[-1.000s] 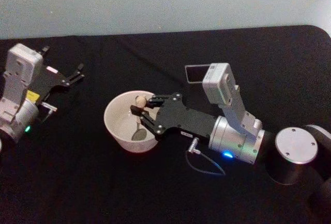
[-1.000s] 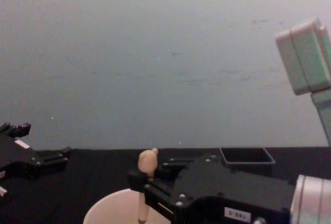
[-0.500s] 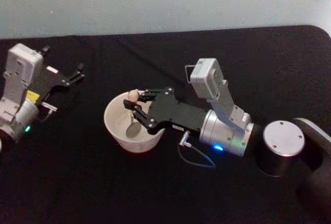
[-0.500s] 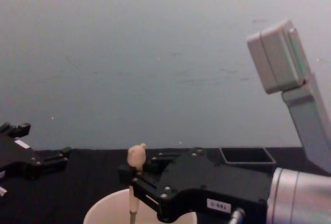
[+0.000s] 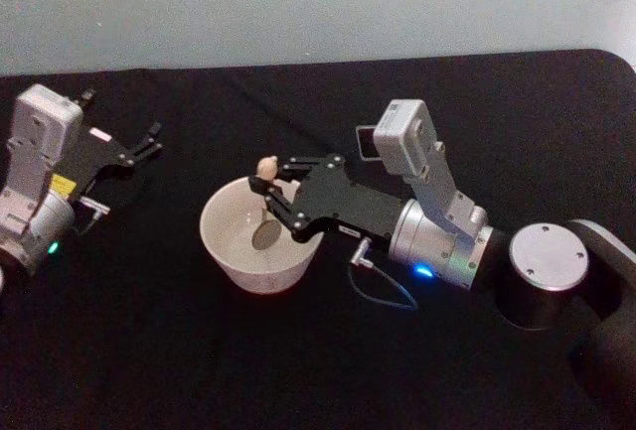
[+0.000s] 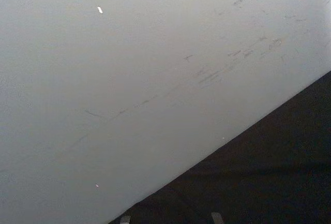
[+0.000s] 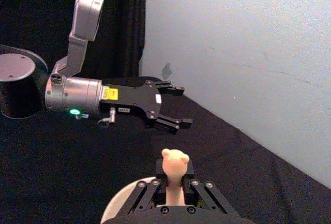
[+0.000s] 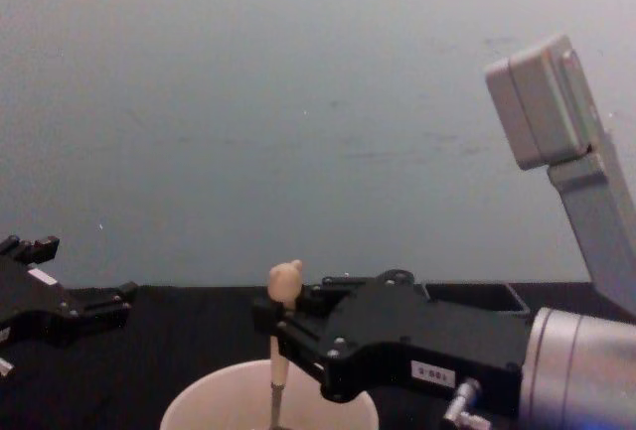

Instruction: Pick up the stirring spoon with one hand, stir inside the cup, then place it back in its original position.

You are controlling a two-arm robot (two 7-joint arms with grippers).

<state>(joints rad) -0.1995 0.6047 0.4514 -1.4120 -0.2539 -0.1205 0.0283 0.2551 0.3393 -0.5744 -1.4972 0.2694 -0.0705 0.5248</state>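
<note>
The pale cup [image 5: 238, 269] stands mid-table. My right gripper [image 5: 273, 197] hovers over its far right side, shut on the stirring spoon [image 5: 266, 166], which stands nearly upright with its lower end inside the cup. In the chest view the spoon's bear-head knob [image 8: 285, 281] pokes up above the right gripper [image 8: 288, 326], and the stick runs down into the cup [image 8: 209, 397]. The right wrist view looks down on the knob [image 7: 174, 162] between the fingers, with the cup's rim [image 7: 121, 200] below. My left gripper [image 5: 149, 142] rests open at the far left, away from the cup.
A dark grey box-shaped holder [image 5: 366, 140] stands behind the right wrist, mostly hidden, its rim [image 8: 509, 297] peeking out in the chest view. The left gripper [image 7: 173, 107] lies beyond the cup in the right wrist view. Black cloth covers the table, with a pale wall behind.
My right gripper has swung the spoon inside the cup, first toward the left, then back right and toward the far rim. The left arm has stayed still.
</note>
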